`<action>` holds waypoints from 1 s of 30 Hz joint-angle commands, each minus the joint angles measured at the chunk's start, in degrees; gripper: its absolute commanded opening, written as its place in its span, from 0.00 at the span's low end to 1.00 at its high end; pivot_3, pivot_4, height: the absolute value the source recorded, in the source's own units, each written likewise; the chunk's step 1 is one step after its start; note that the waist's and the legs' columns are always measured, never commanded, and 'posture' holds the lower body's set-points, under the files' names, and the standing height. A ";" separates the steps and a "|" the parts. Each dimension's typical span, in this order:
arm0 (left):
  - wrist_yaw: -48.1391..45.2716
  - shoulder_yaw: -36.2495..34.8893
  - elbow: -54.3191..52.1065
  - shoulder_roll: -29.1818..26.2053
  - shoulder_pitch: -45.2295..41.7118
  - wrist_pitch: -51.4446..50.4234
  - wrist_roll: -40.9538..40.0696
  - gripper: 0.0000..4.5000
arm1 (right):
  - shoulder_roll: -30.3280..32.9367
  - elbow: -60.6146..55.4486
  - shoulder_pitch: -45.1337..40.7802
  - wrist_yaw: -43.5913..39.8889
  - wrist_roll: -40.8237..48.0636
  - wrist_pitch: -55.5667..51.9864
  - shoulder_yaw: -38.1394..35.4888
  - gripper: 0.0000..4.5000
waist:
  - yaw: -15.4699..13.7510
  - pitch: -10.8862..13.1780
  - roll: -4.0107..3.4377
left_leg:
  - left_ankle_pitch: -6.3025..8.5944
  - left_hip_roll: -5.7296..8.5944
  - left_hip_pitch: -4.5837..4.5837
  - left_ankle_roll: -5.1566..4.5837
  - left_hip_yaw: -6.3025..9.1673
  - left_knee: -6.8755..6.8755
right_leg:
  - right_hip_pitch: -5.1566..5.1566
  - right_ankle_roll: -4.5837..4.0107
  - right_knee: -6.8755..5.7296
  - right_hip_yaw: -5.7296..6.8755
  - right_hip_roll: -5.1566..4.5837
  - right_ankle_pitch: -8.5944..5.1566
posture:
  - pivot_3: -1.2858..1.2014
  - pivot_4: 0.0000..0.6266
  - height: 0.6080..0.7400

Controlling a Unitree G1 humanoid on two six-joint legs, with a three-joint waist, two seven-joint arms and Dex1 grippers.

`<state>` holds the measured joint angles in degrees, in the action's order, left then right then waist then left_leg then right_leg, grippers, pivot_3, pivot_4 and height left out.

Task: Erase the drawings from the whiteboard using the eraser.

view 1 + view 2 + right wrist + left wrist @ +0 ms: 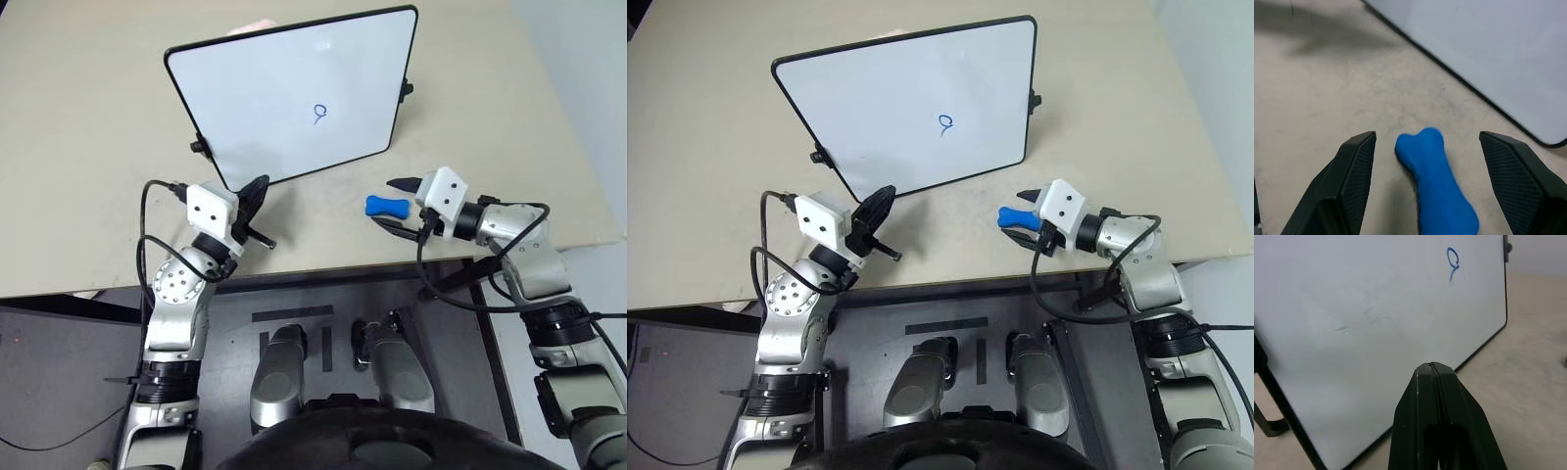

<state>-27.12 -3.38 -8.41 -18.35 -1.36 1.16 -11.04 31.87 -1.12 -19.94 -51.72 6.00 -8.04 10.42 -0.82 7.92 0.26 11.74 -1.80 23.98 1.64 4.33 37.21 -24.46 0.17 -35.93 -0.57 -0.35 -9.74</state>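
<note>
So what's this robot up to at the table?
It is going for the blue eraser lying on the table. Its right gripper is open with a finger on each side of the eraser, not yet gripping it. The left gripper is shut, near the lower edge of the whiteboard, which stands propped up. The small blue drawing is still on it.

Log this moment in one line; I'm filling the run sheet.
right gripper: open around eraser, not gripping | left gripper: shut, by whiteboard | scribble: unerased
</note>
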 commanded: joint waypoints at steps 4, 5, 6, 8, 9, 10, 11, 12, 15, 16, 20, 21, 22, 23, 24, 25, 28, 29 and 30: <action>0.69 0.06 -2.33 0.04 0.26 0.17 0.20 0.00 | 2.35 1.44 -1.14 -1.15 -1.80 2.44 -0.08 0.79 | -0.24 0.00 0.00 | 0.00 0.00 0.00 0.00 0.02 0.01 | 0.02 -0.04 0.00 0.00 -0.01 0.03 | 0.52 0.24 1.00; 0.72 0.19 -2.15 0.14 0.01 0.19 0.20 0.00 | 2.40 1.55 -1.14 -1.09 -1.93 2.27 -0.10 0.79 | -0.24 0.00 0.00 | 0.00 0.00 0.01 0.00 0.01 0.01 | 0.02 -0.08 0.00 0.00 -0.01 0.05 | 0.52 0.24 1.00; 0.74 0.28 -2.00 0.23 -0.19 0.21 0.22 0.00 | 2.43 1.70 -1.17 -1.09 -2.03 2.23 -0.11 0.79 | -0.23 0.00 0.00 | 0.00 0.00 0.01 0.00 0.01 0.01 | 0.02 -0.09 0.00 0.00 -0.02 0.05 | 0.52 0.24 1.00; 0.78 0.36 -1.63 0.35 -0.57 0.26 0.26 0.00 | 2.46 1.98 -1.09 -1.25 -2.01 2.28 -0.10 0.79 | -0.21 0.00 0.00 | 0.00 0.00 0.01 0.00 0.01 0.01 | 0.02 -0.11 0.00 0.00 -0.02 0.07 | 0.52 0.24 1.00; 0.74 0.36 -1.45 0.38 -0.70 0.35 0.26 0.00 | 2.44 2.13 -1.02 -1.23 -2.07 2.43 -0.05 0.79 | -0.20 0.00 0.00 | 0.00 0.00 0.01 0.01 0.01 0.01 | 0.01 -0.11 0.00 0.00 -0.02 0.07 | 0.52 0.24 1.00; 0.71 0.38 -1.28 0.40 -0.83 0.43 0.25 0.00 | 2.39 2.26 -0.98 -1.17 -2.12 2.50 -0.01 0.79 | -0.19 0.00 0.00 | 0.00 0.00 0.01 0.01 0.01 0.00 | 0.01 -0.13 0.00 0.00 -0.02 0.08 | 0.52 0.24 1.00; 0.66 0.39 -1.07 0.40 -1.02 0.52 0.24 0.00 | 2.34 2.35 -0.95 -1.09 -2.13 2.37 -0.02 0.79 | -0.19 0.00 0.00 | 0.00 0.00 0.01 0.01 0.01 0.00 | 0.01 -0.13 0.00 0.00 -0.02 0.08 | 0.52 0.24 1.00; 0.64 0.42 -0.84 0.41 -1.26 0.59 0.23 0.00 | 2.35 2.45 -0.88 -1.03 -2.21 2.22 0.02 0.79 | -0.19 0.00 0.00 | 0.00 0.00 0.01 0.01 0.01 0.00 | 0.01 -0.13 0.00 0.00 -0.02 0.08 | 0.52 0.24 1.00; 0.64 0.57 -0.41 0.48 -1.77 0.77 0.24 0.00 | 2.34 2.68 -0.64 -0.96 -2.42 2.25 0.16 0.79 | -0.21 0.00 0.00 | 0.00 0.00 0.01 0.00 0.01 0.00 | 0.02 -0.13 0.00 0.00 -0.02 0.08 | 0.52 0.24 1.00; 0.66 0.62 -0.34 0.54 -1.82 0.84 0.25 0.00 | 2.21 2.69 -0.54 -0.89 -2.43 2.16 0.15 0.79 | -0.20 0.00 0.00 | 0.00 0.00 0.01 0.00 0.01 0.01 | 0.02 -0.13 0.00 0.00 -0.02 0.08 | 0.52 0.24 1.00; 0.78 0.97 -0.11 0.92 -1.76 1.17 0.44 0.00 | 1.85 2.69 -0.25 -1.13 -2.43 2.00 0.34 0.79 | -0.18 0.00 0.00 | 0.00 0.00 0.01 0.00 0.01 0.00 | 0.02 -0.16 0.00 0.00 -0.02 0.10 | 0.52 0.24 1.00; 0.84 1.01 -0.15 0.98 -1.66 1.23 0.46 0.00 | 1.78 2.62 -0.14 -1.30 -2.22 1.80 0.33 0.79 | -0.19 0.00 0.00 | 0.00 0.00 0.01 0.00 0.01 0.00 | 0.02 -0.16 0.00 0.00 -0.02 0.10 | 0.52 0.24 1.00; 0.87 0.98 -0.08 0.99 -1.66 1.27 0.45 0.00 | 1.73 2.59 -0.13 -1.44 -2.10 1.65 0.37 0.76 | -0.19 0.00 0.00 | 0.01 0.00 0.01 0.01 0.01 0.00 | 0.02 -0.16 0.00 0.00 -0.02 0.10 | 0.52 0.24 1.00; 0.90 0.92 -0.05 0.97 -1.62 1.31 0.39 0.00 | 1.68 2.53 -0.12 -1.51 -2.09 1.68 0.42 0.71 | -0.19 0.00 0.00 | 0.01 0.00 0.01 0.00 0.01 0.00 | 0.02 -0.16 0.00 0.00 -0.02 0.10 | 0.52 0.24 1.00; 0.97 0.87 -0.13 0.96 -1.50 1.32 0.36 0.00 | 1.62 2.40 -0.11 -1.65 -1.91 1.50 0.39 0.67 | -0.18 0.00 0.00 | 0.01 0.00 0.01 0.01 0.00 0.00 | 0.02 -0.16 0.00 0.00 -0.02 0.10 | 0.52 0.24 1.00; 1.06 0.87 -0.26 0.96 -1.36 1.33 0.38 0.00 | 1.56 2.29 -0.11 -1.76 -1.77 1.40 0.34 0.59 | -0.18 0.00 0.00 | 0.01 0.00 0.01 0.00 0.00 0.00 | 0.02 -0.14 0.00 0.00 -0.02 0.09 | 0.52 0.24 1.00; 1.26 0.93 -0.55 1.01 -1.08 1.34 0.47 0.00 | 1.40 2.20 -0.22 -1.94 -1.61 1.31 0.33 0.36 | -0.18 0.00 0.00 | 0.00 0.00 0.00 0.00 0.00 0.00 | 0.02 -0.10 0.00 0.00 -0.02 0.06 | 0.52 0.24 1.00; 1.29 0.93 -0.59 1.01 -1.05 1.34 0.47 0.00 | 1.36 2.20 -0.27 -1.95 -1.60 1.30 0.35 0.28 | -0.18 0.00 0.00 | 0.00 0.00 0.00 0.00 0.00 0.00 | 0.02 -0.08 0.00 0.00 -0.02 0.05 | 0.52 0.24 1.00; 1.33 0.94 -0.63 1.01 -1.02 1.32 0.47 0.00 | 1.30 2.18 -0.33 -2.01 -1.54 1.21 0.37 0.21 | -0.18 0.00 0.00 | 0.00 0.00 0.00 0.00 0.00 0.00 | 0.02 -0.07 0.00 0.00 -0.02 0.04 | 0.52 0.24 1.00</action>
<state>-25.95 -2.50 -7.56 -17.52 -2.34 1.35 -10.85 33.34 2.42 -19.80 -52.96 3.28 -6.92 11.22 -0.99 7.92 0.26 11.75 -1.80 23.99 1.64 4.33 37.22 -24.45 0.10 -35.93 -0.57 -0.36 -9.69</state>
